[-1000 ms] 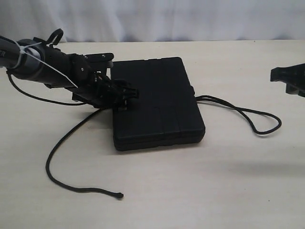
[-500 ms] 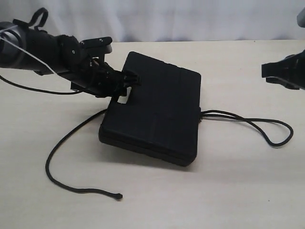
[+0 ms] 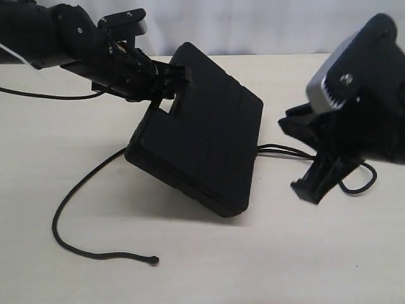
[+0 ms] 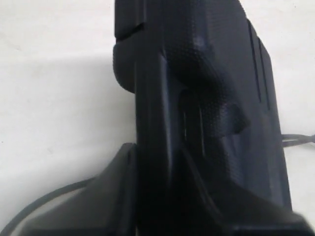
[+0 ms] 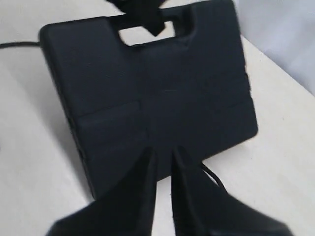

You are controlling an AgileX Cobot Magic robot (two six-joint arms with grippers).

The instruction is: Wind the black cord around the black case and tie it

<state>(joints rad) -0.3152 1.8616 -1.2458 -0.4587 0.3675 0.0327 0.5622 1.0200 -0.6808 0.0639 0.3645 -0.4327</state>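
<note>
The black case (image 3: 202, 152) is tilted, its handle side lifted and its far lower edge down near the table. My left gripper (image 3: 169, 81) is shut on the handle rim; in the left wrist view the case (image 4: 216, 98) fills the gap between the jaws of that gripper (image 4: 155, 157). The black cord (image 3: 69, 196) runs out from under the case to a knotted end (image 3: 154, 259), and a loop of it (image 3: 285, 150) lies on the right. My right gripper (image 3: 297, 155) hovers right of the case, its fingers a narrow gap apart around nothing (image 5: 162, 152), pointing at the case (image 5: 147, 83).
The pale table (image 3: 209, 266) spreads in front of the case, with a white backdrop (image 3: 253, 25) behind it. A thin glossy robot cable (image 3: 44, 96) trails on the left under my left arm.
My left gripper has lifted the case's handle side higher, tilting the case steeply. My right gripper has swung in from the right edge towards the case.
</note>
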